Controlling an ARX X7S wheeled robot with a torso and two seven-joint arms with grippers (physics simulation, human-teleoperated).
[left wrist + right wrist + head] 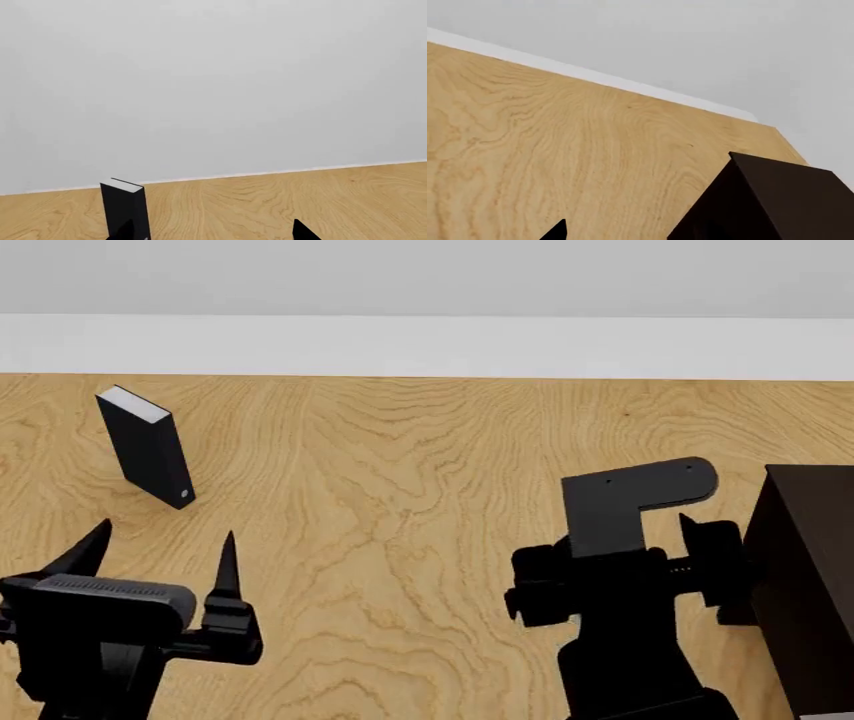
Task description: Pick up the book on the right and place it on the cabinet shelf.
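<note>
Nearest the head camera, the left gripper (163, 545) stands wide, its two black pointed fingers (227, 558) well apart with nothing between them; the left wrist view shows the same two tips (303, 231) spread apart. Beyond it, one black book (147, 455) stands upright on the wooden table (400, 490), its pale top edge tilted a little away. It lies just beyond the tip on its side and apart from it.

On the other side, the right gripper (705, 550) points toward the cabinet (801, 590), close to its side wall. The wrist hides the fingers, and only one dark tip (557, 231) shows in the right wrist view, so I cannot tell whether it is wide or narrow, or holding anything.

Only one cabinet shows: very dark brown, boxy, with a flat top board (794, 185), at the table's right edge. Its shelf is not visible from these angles.

No view shows the light-grey book, so I cannot tell where it is. A white strip (427, 345) and a grey wall (427, 270) lie behind the table.
</note>
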